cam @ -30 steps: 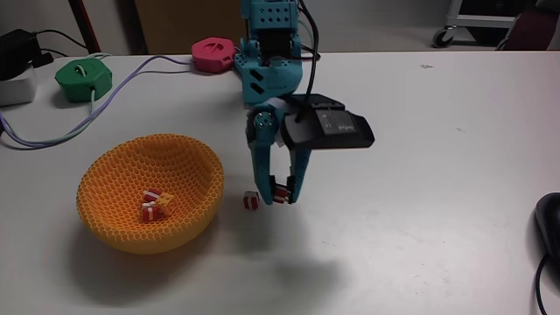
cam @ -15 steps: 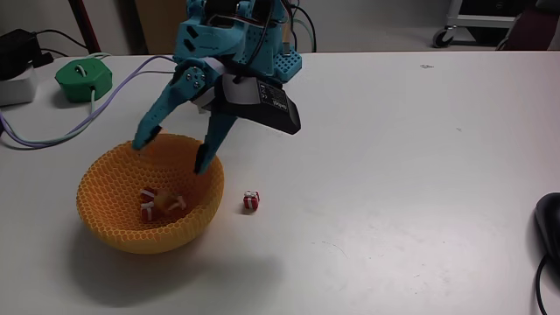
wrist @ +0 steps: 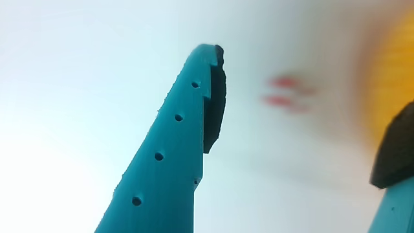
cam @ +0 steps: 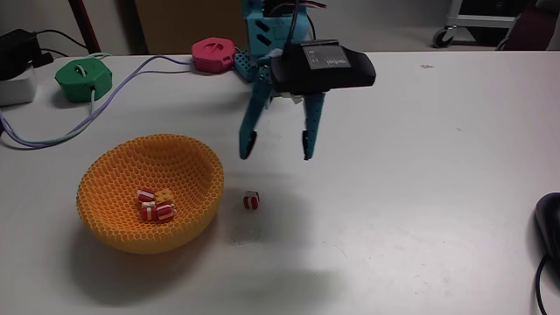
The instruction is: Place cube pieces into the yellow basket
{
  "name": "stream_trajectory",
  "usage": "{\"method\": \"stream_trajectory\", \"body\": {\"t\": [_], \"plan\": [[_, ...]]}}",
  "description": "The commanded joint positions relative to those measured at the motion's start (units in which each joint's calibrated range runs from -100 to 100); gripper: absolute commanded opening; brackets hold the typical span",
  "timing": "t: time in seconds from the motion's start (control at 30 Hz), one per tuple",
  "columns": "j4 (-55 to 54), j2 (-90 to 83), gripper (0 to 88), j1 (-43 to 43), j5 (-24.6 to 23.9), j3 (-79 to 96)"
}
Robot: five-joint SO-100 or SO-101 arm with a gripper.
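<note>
The yellow basket (cam: 105, 171), a round honeycomb-mesh bowl, sits at the left of the fixed view. Inside it lies a cluster of red-and-white striped cubes (cam: 156, 211) with a yellow-orange cube (cam: 164, 196). One more striped cube (cam: 252, 200) rests on the table just right of the bowl. My gripper (cam: 277, 155) hangs open above and slightly behind that cube, with nothing between its teal fingers. In the wrist view a teal finger (wrist: 184, 129) is sharp, the striped cube (wrist: 284, 92) is a red blur between the fingers, and the basket (wrist: 396, 65) blurs at the right edge.
A green puck (cam: 84, 79) and a pink puck (cam: 213, 53) stand at the back with cables (cam: 52, 131) trailing left. A dark object (cam: 549, 223) lies at the right edge. The white table is bare in front and to the right.
A second ago my gripper was shut on a striped cube beside the loose one. It swung over the basket, opened, and has swung back right, open and raised. That cube now lies in the basket.
</note>
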Motion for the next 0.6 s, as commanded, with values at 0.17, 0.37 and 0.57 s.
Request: {"method": "stream_trajectory", "body": {"t": [0.17,0.37,0.57], "plan": [[-16.58,4.26,41.8,-0.8,-1.56,13.35],[-27.44,11.36,41.4,4.7,0.88,15.95],[-32.05,21.49,38.2,6.85,2.0,9.3]]}}
